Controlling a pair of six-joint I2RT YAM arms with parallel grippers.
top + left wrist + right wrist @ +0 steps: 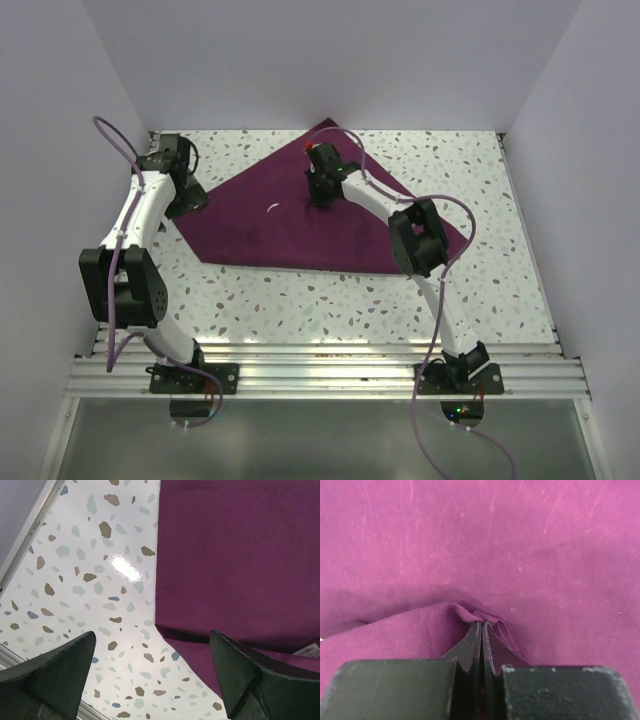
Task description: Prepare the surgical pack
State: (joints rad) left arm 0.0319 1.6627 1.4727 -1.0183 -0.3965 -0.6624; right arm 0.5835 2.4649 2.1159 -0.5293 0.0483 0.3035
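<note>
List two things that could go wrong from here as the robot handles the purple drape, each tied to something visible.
1. The right gripper is shut on only a small pinch of the drape. If it pulls, the fabric may slip out.
2. The left gripper is open at the drape's corner, holding nothing, so the sheet may slide across the glossy table instead of folding.
</note>
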